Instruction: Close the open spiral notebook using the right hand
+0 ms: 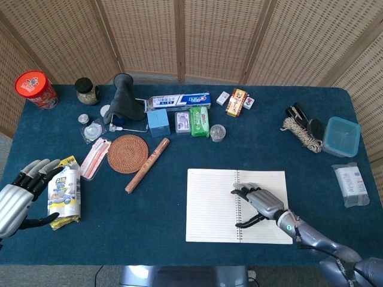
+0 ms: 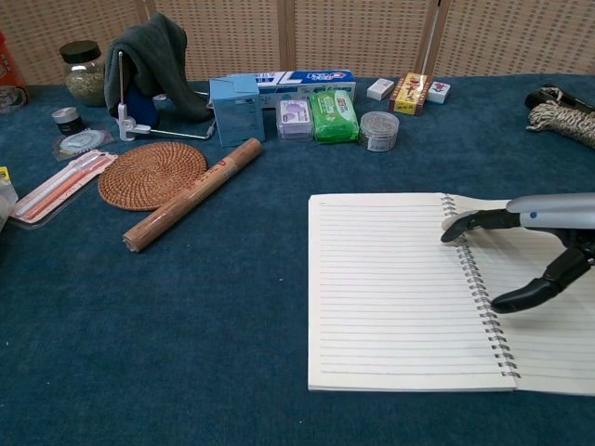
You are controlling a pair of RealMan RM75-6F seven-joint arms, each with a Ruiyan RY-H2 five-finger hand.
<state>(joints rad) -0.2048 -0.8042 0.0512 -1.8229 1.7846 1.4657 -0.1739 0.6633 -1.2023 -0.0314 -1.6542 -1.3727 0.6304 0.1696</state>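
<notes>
The spiral notebook [image 1: 210,205] [image 2: 390,288] lies open and flat on the blue table, lined pages up, its wire spine [image 2: 476,283] running front to back. My right hand [image 1: 259,204] [image 2: 535,243] rests on the right-hand page beside the spine, fingers spread, fingertips [image 2: 453,229] touching the coils; it holds nothing. My left hand [image 1: 17,203] sits open at the table's left front edge, next to a white packet [image 1: 64,192], and the chest view does not show it.
A brown paper roll [image 1: 147,164] and a woven coaster [image 1: 127,153] lie left of the notebook. Toothpaste box [image 1: 178,101], blue box [image 1: 158,122], green pack [image 1: 200,121] and a small jar [image 1: 218,133] line the back. Twine [image 1: 302,133] and a blue tub [image 1: 341,136] sit far right.
</notes>
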